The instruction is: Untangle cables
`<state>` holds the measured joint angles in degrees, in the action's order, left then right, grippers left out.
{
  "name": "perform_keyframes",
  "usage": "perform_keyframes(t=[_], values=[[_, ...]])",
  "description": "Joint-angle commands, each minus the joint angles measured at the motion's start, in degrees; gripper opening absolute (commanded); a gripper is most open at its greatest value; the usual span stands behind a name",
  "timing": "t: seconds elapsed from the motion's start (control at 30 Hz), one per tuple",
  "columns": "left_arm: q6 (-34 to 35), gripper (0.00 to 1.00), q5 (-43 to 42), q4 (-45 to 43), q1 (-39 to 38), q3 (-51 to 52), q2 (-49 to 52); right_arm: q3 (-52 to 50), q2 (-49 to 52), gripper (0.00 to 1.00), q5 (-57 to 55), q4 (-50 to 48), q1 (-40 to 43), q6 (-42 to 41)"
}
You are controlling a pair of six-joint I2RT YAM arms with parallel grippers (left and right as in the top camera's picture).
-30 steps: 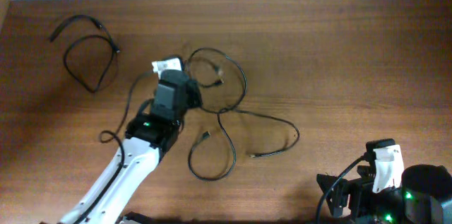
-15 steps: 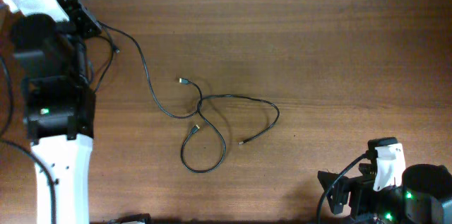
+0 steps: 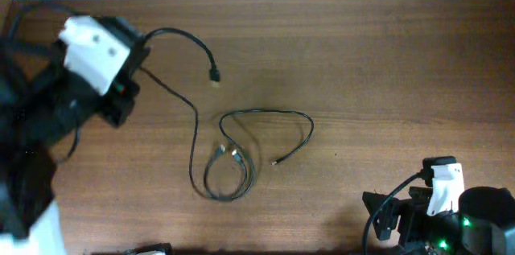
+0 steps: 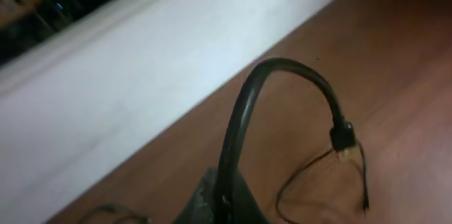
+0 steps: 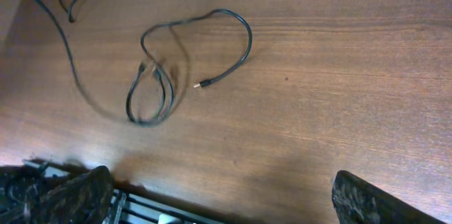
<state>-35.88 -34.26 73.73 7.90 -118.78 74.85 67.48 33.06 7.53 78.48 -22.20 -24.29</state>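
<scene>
Step in hand: pull-out of one cable from tangle; cord is clamped in L gripper, held high far-left of tangle, plug end dangling free, other end apparently looped into tangle. R gripper is parked well right of tangle, jaws wide, nothing held. Next move, as judged: cord to be drawn away until freed, tangle prob. untouched by R gripper.

Left arm is up in the top-left corner with the first cable arcing out of its end. That cable's other stretch runs down to a small loop on the table. A second cable curls to the right and overlaps that loop, and the right arm sits bottom-right, well apart.
</scene>
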Motion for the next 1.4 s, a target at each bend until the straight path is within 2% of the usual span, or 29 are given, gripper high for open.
perform_keyframes(t=[0.0, 0.07, 0.17, 0.23, 0.37, 0.43, 0.6, 0.67, 0.73, 0.83, 0.9, 1.0, 1.07, 1.13, 1.23, 1.3, 1.37], values=[[1.55, 0.00, 0.15, 0.24, 0.15, 0.61, 8.11, -1.11, 1.51, 0.98, 3.85, -2.40, -0.24, -2.16], [6.99, 0.00, 6.71, 0.22, 0.15, 0.61, 11.56, -1.79, 3.02, 0.99, 4.07, -2.45, -0.24, -2.16], [21.38, 0.00, 25.18, -1.73, 0.15, 0.57, 13.29, -2.69, 7.04, 0.98, 4.28, -3.13, -0.24, -2.14], [28.26, 0.00, 32.81, -6.08, 0.15, -0.63, 11.96, -2.73, 10.99, 0.98, 4.26, -3.74, -0.24, -2.14], [33.88, 0.00, 34.45, -19.56, 0.28, -9.73, 9.01, -2.73, 18.88, 0.98, 4.22, -3.91, -0.26, -2.12], [33.90, 0.00, 35.85, -23.74, 2.03, -15.76, 8.92, -2.73, 21.86, 0.98, 3.67, -3.93, -0.26, -2.12], [35.47, 0.00, 32.44, -23.93, 6.19, -17.03, 12.15, -2.73, 26.05, 0.99, 2.75, -5.60, -0.31, -2.14], [35.47, 0.00, 25.18, -22.34, 6.21, -17.03, 14.47, -2.73, 26.53, 0.98, 2.75, -5.25, -0.31, -2.14], [36.72, 0.00, 12.70, -22.08, 6.21, -17.03, 15.26, -2.73, 26.56, 0.99, 2.69, -5.33, -0.28, -2.14], [45.09, 0.00, 5.66, -22.43, 6.51, -17.25, 14.80, -2.73, 26.56, 0.99, 2.27, -5.31, -0.28, -2.14], [53.44, 0.00, 5.46, -22.23, 6.51, -17.25, 14.58, -2.73, 26.56, 0.99, 2.27, -5.35, -0.28, -2.14], [55.80, 0.00, 5.53, -21.81, 6.51, -17.25, 14.60, -2.73, 26.56, 0.98, 2.27, -5.29, -0.31, -2.12], [54.05, 0.00, 5.57, -22.21, 6.51, -17.25, 14.62, -2.78, 26.56, 0.99, 2.25, -5.25, -0.28, -2.10], [47.50, 0.00, 6.19, -23.91, 6.51, -17.25, 15.02, -2.86, 26.56, 0.98, 1.84, -5.22, -0.31, -2.10], [45.40, 0.00, 15.69, -24.85, 6.51, -17.25, 16.87, -3.43, 26.56, 0.99, 1.84, -5.29, -0.28, -2.14], [45.42, 0.00, 15.85, -30.10, 6.51, -17.25, 19.76, -4.02, 26.56, 0.98, 1.81, -5.46, -0.28, -2.14], [45.46, 0.00, 15.82, -39.93, 6.29, -17.25, 23.32, -4.31, 26.58, 0.99, 1.16, -5.49, -0.28, -2.16]])
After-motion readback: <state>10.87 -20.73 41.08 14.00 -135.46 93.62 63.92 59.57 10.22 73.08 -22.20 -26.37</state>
